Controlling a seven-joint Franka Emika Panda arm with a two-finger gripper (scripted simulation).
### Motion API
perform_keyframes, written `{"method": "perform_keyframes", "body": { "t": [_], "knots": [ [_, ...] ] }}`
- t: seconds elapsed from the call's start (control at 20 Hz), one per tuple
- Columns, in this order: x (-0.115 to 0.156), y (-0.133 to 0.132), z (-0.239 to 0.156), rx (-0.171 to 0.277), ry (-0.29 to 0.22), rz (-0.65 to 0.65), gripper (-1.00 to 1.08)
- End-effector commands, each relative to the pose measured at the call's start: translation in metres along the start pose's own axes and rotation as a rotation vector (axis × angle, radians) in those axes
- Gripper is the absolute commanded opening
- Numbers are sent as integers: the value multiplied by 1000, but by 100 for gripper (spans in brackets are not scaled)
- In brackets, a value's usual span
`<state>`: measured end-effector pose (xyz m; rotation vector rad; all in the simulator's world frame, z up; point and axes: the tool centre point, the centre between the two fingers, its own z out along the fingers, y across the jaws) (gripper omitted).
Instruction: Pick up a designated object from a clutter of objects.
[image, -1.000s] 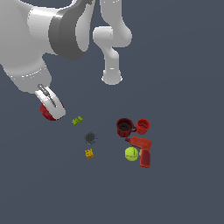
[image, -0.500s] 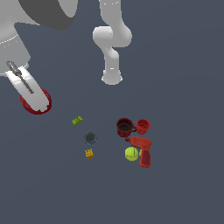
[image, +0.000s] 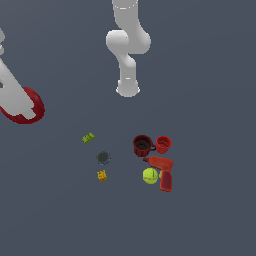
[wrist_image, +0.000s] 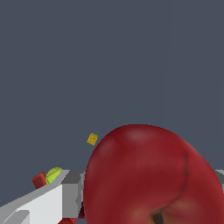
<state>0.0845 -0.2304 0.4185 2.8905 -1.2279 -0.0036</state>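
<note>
The pincer (image: 22, 107) grips the dark-red apple (image: 30, 106), glossy and smooth, its dimpled end toward the wrist camera.

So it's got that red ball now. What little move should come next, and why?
Probably just hold the pincer steady. It is shut on the red ball, which fills the wrist view, well apart from the red cups and drill, so nothing calls for more travel.

Arm (image: 127, 47): glossy white, rounded joints w/ tube-like links, flared round base. Claw finger (wrist_image: 41, 204): flat white, grey trim.
</note>
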Motion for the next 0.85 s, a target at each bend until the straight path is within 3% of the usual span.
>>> {"method": "perform_keyframes", "body": {
  "t": [0.0, 0.8],
  "knots": [
    [4, -2, -11, 1, 2, 0, -100],
    [13, -7, -33, 2, 2, 0, -100]
  ]
}}
